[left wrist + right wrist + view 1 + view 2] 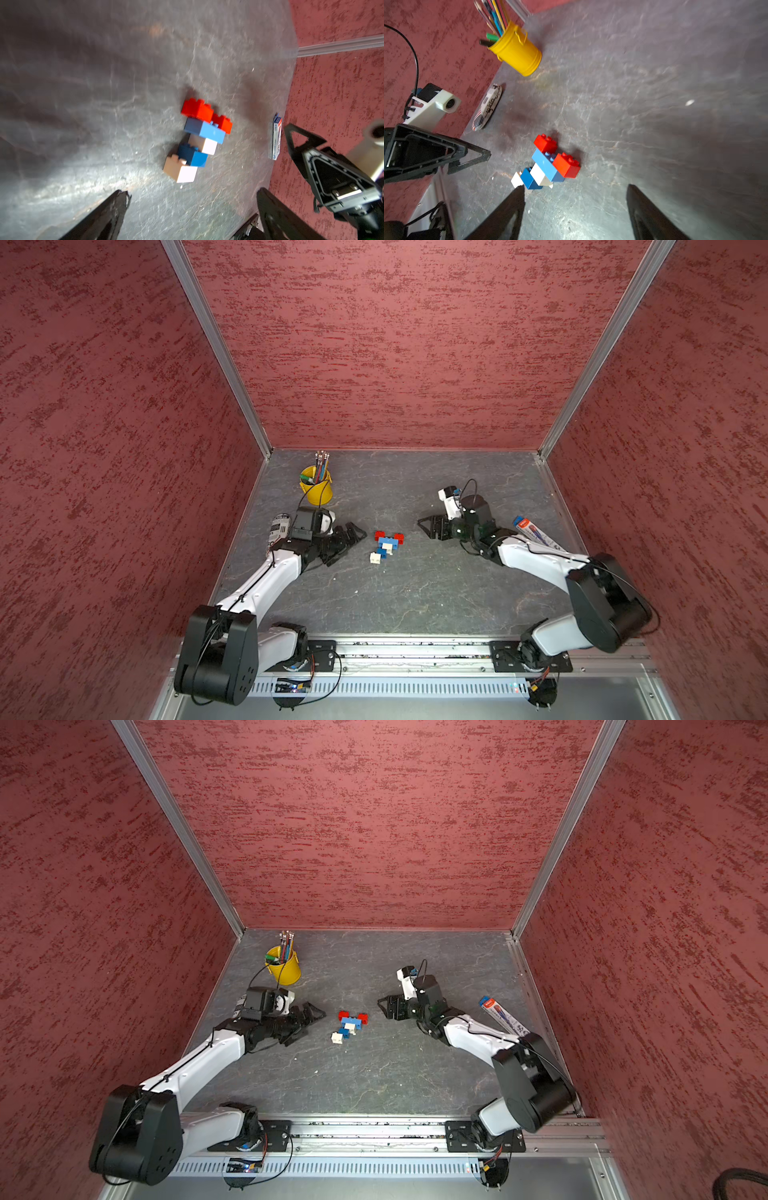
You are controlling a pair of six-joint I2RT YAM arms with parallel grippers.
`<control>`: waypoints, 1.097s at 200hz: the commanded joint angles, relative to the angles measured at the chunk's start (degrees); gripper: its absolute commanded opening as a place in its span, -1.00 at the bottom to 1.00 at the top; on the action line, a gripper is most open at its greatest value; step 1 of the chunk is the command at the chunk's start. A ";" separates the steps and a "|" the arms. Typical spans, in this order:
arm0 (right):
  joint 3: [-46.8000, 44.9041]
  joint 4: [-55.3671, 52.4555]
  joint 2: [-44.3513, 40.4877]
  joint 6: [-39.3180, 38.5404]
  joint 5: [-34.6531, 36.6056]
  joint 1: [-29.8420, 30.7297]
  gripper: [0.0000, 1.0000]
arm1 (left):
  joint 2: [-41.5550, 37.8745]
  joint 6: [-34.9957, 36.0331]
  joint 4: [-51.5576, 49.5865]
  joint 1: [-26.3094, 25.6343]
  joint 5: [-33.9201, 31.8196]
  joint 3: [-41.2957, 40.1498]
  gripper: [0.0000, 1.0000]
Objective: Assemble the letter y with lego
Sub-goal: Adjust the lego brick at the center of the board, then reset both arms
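Observation:
The lego bricks lie joined as the letter y [386, 545] [350, 1025] in the middle of the grey table. Two red bricks [566, 165] form its arms on a long blue brick [204, 129], with a white, a blue and a white tail brick [180, 170] below. Nothing touches it. My left gripper [349, 545] [308, 1026] [193, 191] stands open just left of the figure, empty. My right gripper [424, 526] [381, 1004] [575, 187] stands open to its right, also empty, and the figure lies just beyond its fingertips.
A yellow pencil cup [316, 487] [517, 54] stands behind the left gripper. A labelled tube [279, 531] [488, 110] lies by the left wall. A blue and red pack [536, 533] [276, 137] lies by the right wall. Red walls enclose three sides.

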 commanded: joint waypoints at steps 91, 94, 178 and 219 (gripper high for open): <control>-14.87 24.54 -8.97 -17.73 62.37 -9.14 0.99 | -0.59 28.85 33.70 8.13 -38.14 -7.31 1.00; -15.56 26.09 -8.44 -18.39 62.47 -9.41 0.99 | -0.10 29.29 34.54 8.46 -38.51 -7.62 0.99; -30.38 68.54 4.79 -27.14 47.90 -17.27 0.98 | 18.78 37.26 73.81 8.70 -32.76 -17.59 0.99; -29.92 64.72 5.96 -19.70 29.50 -27.16 0.99 | 17.87 36.80 70.26 9.45 -30.86 -16.64 1.00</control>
